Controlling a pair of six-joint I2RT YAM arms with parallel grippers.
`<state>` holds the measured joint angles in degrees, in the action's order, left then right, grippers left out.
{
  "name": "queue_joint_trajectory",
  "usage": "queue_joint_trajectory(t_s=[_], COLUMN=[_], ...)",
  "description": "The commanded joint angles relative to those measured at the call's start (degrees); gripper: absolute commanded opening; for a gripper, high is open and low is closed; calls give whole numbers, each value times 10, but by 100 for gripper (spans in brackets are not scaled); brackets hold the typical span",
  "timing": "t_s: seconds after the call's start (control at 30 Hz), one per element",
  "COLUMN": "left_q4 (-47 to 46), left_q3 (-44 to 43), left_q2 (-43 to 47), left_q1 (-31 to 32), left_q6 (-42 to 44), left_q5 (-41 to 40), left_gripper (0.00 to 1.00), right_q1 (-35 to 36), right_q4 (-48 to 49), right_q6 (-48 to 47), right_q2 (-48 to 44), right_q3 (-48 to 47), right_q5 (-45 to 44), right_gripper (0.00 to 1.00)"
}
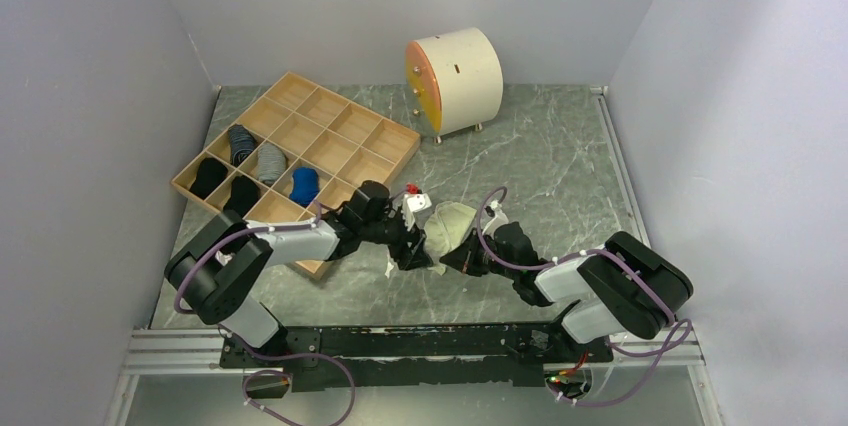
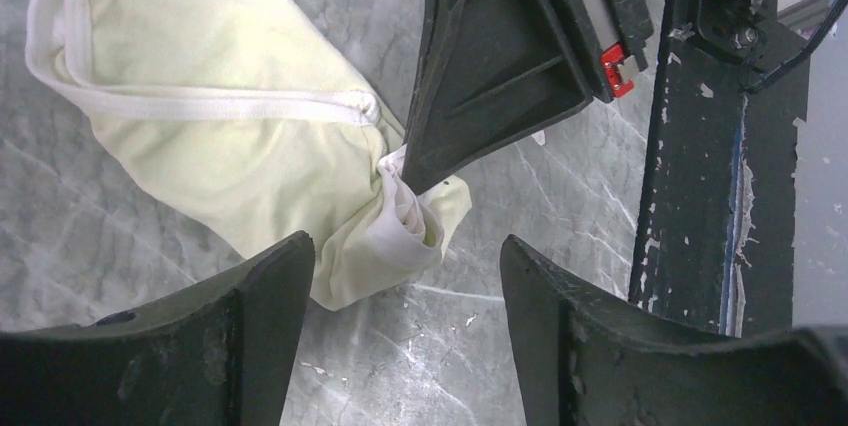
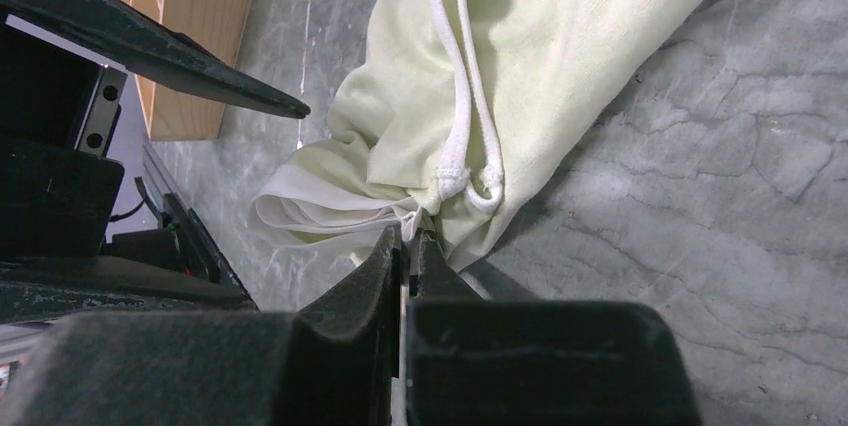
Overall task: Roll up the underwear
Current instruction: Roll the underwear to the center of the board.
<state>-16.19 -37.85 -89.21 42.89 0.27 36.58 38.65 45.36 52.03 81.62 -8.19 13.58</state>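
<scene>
Grey marbled tabletop (image 1: pixel 560 166), pale-yellow underwear (image 2: pixel 200 156), white-trimmed, bunched

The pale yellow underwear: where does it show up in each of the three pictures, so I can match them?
Top external: underwear at the centre of the table.
Left wrist: underwear in the upper left.
Right wrist: underwear in the upper middle, reaching the top edge.
Shared landmark: the right tool, shut on the underwear's bunched end.
</scene>
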Motion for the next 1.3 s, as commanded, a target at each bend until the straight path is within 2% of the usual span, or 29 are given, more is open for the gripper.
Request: queue_joint_trajectory(t_s=[0.0, 0.17, 0.27, 0.53, 0.63, 0.73, 0.83, 0.97, 1.2, 1.27], left_q4=[-26, -9, -3, -41, -40, -29, -2, 40, 44, 48], left_q3=[-11, -15, -18, -14, -23, -34, -49, -75, -76, -76], left_q2=[13, 4, -1, -18, -28, -40, -50, -73, -96, -101], left_q1=[3, 8, 11, 11, 11, 11, 11, -1, -37, -44], left_q6=[56, 75, 82, 83, 89, 92, 86, 63, 1, -16], left_q5=[39, 51, 52, 46, 47, 48, 37, 22, 19, 16], left_gripper=[70, 60, 57, 46, 35, 17, 6, 5, 5, 5], right_q1=[-6, -11, -14, -17, -18, -20, -21, -23, -23, -23], right_q4=[-2, 3, 13, 18, 16, 16, 15, -5, -72, -103], right_q6=[-15, -13, -9, -9, -9, -8, -14, -32, -73, -86], right_q2=[-5, 1, 6, 7, 6, 7, 2, -26, -124, -155], right_q3=[-12, -13, -11, -9, -9, -11, -12, -13, -8, -10], right_q5=[-6, 1, 8, 15, 15, 20, 27, 27, 10, -1], right_gripper=[1, 1, 1, 2, 2, 2, 4, 12, 31, 33])
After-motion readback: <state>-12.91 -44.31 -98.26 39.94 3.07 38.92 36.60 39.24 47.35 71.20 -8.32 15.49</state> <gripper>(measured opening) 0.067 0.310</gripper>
